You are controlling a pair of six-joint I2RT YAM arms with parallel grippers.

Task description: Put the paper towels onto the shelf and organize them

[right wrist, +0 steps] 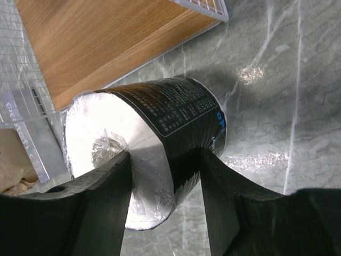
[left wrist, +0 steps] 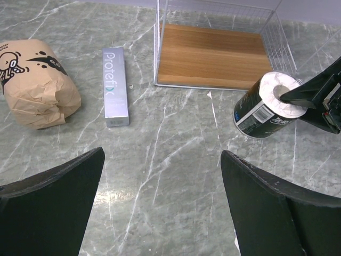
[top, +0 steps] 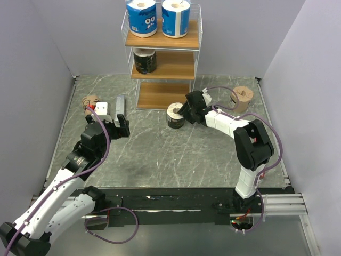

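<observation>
Black roll (right wrist: pixel 181 117) sits partly hidden behind the clamping right pincer (right wrist: pixel 165 157).

a flat silver-grey carton (left wrist: pixel 115 85) printed "protefix" along its top face lies lengthwise on a grey-green marbled table top (top: pixel 160 154), one short end toward the near edge. just to the left of the carton a small red item (top: pixel 90 106) shows, too small to identify. a pale grey wall panel (top: pixel 32 53) stands further left of the carton; a black strip (top: pixel 176 196) crosses well nearer than it.
</observation>
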